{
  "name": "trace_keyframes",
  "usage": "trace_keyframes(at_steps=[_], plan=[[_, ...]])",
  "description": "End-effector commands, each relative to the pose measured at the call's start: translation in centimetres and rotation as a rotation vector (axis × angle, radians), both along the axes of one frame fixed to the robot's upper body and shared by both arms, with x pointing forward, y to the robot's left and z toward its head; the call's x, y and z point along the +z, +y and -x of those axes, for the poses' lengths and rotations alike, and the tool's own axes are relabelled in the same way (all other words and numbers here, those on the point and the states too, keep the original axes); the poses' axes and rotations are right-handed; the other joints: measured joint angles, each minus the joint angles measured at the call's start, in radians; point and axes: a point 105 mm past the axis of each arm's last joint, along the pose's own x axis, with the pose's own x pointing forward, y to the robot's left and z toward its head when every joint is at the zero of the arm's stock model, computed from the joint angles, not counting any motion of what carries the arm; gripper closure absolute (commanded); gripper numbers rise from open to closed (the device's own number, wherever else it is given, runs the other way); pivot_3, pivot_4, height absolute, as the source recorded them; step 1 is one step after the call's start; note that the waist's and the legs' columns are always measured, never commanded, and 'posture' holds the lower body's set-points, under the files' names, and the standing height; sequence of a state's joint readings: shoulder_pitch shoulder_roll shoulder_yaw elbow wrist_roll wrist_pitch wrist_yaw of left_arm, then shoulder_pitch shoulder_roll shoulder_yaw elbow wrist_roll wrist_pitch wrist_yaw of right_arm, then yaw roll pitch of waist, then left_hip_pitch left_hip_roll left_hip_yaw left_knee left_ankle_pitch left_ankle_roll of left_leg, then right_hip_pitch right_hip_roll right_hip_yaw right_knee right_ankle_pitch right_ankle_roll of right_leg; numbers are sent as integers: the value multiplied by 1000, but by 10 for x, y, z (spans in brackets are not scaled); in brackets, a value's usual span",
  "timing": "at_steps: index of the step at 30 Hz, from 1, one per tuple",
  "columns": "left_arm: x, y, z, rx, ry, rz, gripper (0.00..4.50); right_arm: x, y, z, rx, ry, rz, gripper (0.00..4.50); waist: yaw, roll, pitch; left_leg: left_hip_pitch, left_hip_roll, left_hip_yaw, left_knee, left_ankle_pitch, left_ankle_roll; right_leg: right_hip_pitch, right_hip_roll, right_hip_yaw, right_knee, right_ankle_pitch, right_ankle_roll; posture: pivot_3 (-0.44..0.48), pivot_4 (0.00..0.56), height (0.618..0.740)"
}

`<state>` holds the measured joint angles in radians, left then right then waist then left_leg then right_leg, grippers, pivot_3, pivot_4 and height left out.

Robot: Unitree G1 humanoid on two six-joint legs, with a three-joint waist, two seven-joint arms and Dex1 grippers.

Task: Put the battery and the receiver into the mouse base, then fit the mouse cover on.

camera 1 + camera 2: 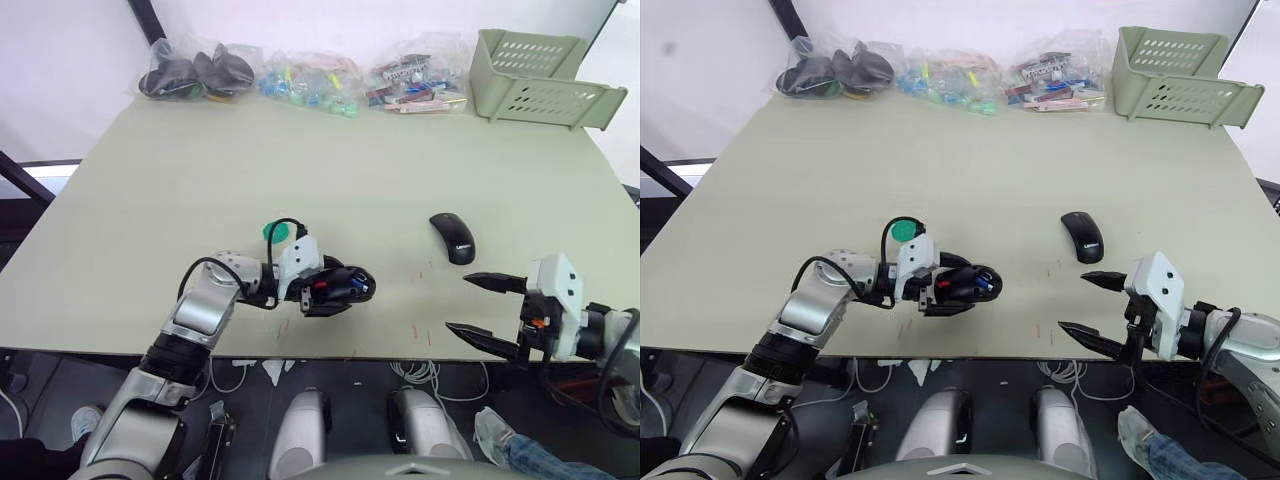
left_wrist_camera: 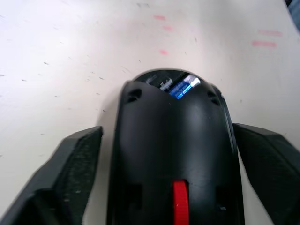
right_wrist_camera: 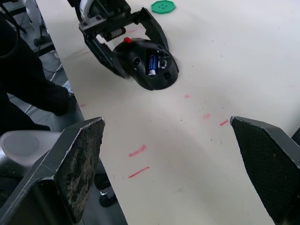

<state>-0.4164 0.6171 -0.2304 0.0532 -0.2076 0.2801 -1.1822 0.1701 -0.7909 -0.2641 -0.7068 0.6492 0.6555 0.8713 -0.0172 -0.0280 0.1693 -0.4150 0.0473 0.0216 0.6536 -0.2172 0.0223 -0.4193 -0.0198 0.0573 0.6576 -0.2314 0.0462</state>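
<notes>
- Right wrist view shows the mouse base (image 3: 150, 65) lying on the tabletop (image 3: 225, 56), its inner compartment facing up with the blue battery (image 3: 151, 64) seated in it.
- Something small and silvery sits just beside the battery in the base; whether it is the receiver cannot be told.
- At the far edge of the tabletop stands a pale green basket (image 1: 540, 78), and what it holds cannot be seen.
- Beside the basket, along the same edge, lie clear plastic bags (image 1: 300, 75) of small parts, some with dark pieces, some with coloured ones.
- Left gripper (image 1: 335, 288) reaches in low over the near part of the tabletop, forearm angled toward the middle; its jaws are opening on the two sides of the mouse base.
- Green disc (image 1: 279, 231) lies just behind the left gripper.
- Mouse cover (image 1: 452, 237) rests on the tabletop, well apart from the base and to its right.
- Right gripper (image 1: 480, 310) hovers at the near edge of the tabletop, near the cover, its jaws spread wide and holding nothing.
</notes>
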Motion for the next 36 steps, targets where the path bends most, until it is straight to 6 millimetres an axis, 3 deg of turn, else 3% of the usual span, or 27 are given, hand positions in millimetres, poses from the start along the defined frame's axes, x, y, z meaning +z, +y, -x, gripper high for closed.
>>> trace_keyframes(at_steps=[1,6,9,12,14,15,20,26,36], plan=[[34,15,9,10,-20,104,32,14,-1,1,-11,-54,-15,0,0,0,0,0,0,0,0,0,0,0,0,0,0,0,0,0,150,740],[57,40,31,67,-35,194,32,15,-8,-6,-117,-46,-30,0,1,1,1,0,5,0,-2,0,0,-1,-1,-1,-2,-1,-1,0,150,740],[53,60,42,169,5,201,32,12,-16,-22,-237,-58,14,0,0,0,1,0,5,1,-2,0,0,0,-2,-1,-2,-1,-1,0,150,740],[59,72,58,184,32,405,32,7,-28,-40,-387,-21,66,0,-5,0,2,1,5,0,-2,0,0,-1,-5,2,-2,0,-1,0,150,740],[56,86,59,250,-40,427,32,4,-36,-50,-463,-21,178,0,0,0,2,0,4,0,-2,0,0,-2,-7,0,-2,0,-1,0,150,740],[58,87,67,195,-64,457,32,3,-40,-54,-498,-2,211,0,1,1,2,0,3,0,-2,0,0,-3,-8,0,-2,0,-1,0,150,740],[54,108,82,200,-18,534,32,3,-39,-76,-586,127,150,0,2,1,3,-3,0,1,-3,0,0,-4,-13,1,-4,0,-1,0,150,740],[44,109,86,236,-1,552,32,-1,-34,-95,-696,187,105,0,3,1,2,-17,-5,1,-3,0,0,-15,-13,-2,-5,2,-4,0,150,740],[43,103,85,258,-3,564,32,-8,-27,-116,-844,193,44,0,-2,1,2,-17,-7,1,-2,0,0,-15,-11,-4,-1,2,-3,0,150,740]])
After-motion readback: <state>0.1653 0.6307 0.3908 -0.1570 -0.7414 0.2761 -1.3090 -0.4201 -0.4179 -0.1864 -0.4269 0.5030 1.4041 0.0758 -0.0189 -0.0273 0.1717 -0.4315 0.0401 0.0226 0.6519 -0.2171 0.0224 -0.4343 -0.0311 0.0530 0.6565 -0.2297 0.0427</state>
